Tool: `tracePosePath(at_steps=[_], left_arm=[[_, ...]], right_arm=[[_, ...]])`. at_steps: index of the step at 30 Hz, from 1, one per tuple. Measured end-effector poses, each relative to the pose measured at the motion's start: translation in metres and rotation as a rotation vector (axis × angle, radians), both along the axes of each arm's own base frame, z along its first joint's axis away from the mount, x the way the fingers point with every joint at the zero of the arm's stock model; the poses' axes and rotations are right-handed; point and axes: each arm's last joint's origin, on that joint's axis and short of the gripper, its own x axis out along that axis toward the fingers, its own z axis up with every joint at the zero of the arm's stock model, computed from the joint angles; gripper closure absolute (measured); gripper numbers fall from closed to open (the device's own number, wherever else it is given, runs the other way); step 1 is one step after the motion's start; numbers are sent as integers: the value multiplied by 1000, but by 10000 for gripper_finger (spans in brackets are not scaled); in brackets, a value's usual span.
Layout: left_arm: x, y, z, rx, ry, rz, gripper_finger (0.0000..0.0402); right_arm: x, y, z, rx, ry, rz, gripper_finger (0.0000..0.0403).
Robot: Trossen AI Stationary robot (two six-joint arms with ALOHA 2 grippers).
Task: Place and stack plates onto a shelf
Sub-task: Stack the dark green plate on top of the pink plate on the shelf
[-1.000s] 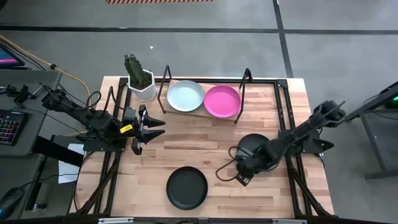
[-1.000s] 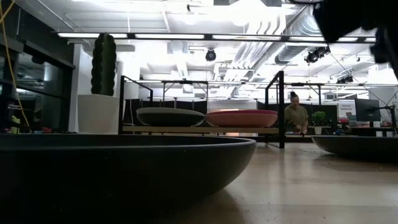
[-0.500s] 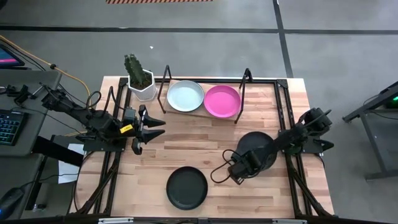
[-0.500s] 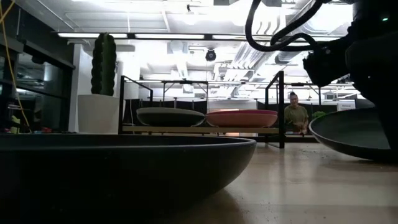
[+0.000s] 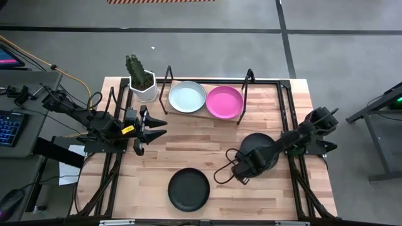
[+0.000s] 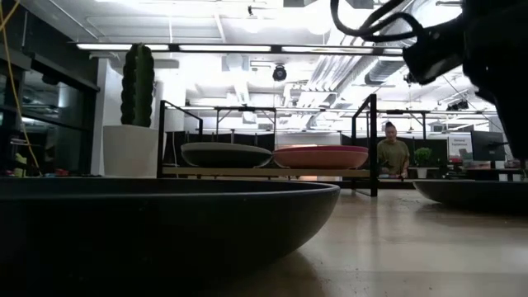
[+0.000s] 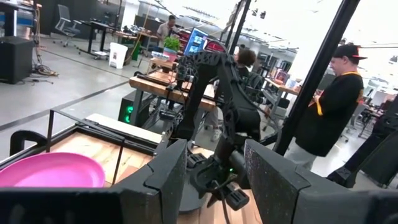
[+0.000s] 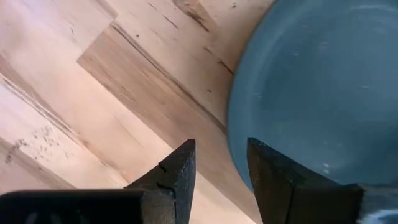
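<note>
Four plates are in sight. The pale mint-white plate (image 5: pixel 187 96) and the magenta plate (image 5: pixel 224 102) already sit side by side on the shelf (image 5: pixel 205 113), touching or nearly so. The black plate (image 5: pixel 188 189) lies alone near the front edge of the worktop (image 5: pixel 188 147). A dark teal plate (image 5: pixel 259 150) rests flat on the wood to the right of centre, well apart from the shelf.

Over that teal plate's near rim hangs the right end effector (image 5: pixel 242 171), its fingers (image 8: pixel 180 171) slightly apart and straddling nothing yet; from its wrist camera the rim sits just beside one fingertip. I'd judge it is about to pinch the edge.

These plates look stiff, light and matte, so a rim pinch should hold, though a shallow dish gripped at one edge will want to tilt. The lip is the only purchase; the smooth inner face offers none.

Over on the left of the worktop, the left end effector (image 5: pixel 152 127) waits with fingers spread, beside a potted cactus (image 5: pixel 141 76). People stand in the room beyond.
</note>
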Motion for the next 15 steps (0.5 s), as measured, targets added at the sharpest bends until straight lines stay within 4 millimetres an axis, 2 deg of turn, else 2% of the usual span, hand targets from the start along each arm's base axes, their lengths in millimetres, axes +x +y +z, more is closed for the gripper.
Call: tracePosePath(at_steps=[5, 11, 15], left_arm=[[0, 0, 0, 0, 0, 0, 250], [0, 0, 0, 0, 0, 0, 250], [0, 0, 0, 0, 0, 0, 250]], right_arm=[[-3, 1, 5, -14, 27, 10, 277], [-9, -1, -16, 13, 68, 0, 277], [-11, -2, -22, 17, 60, -8, 277]])
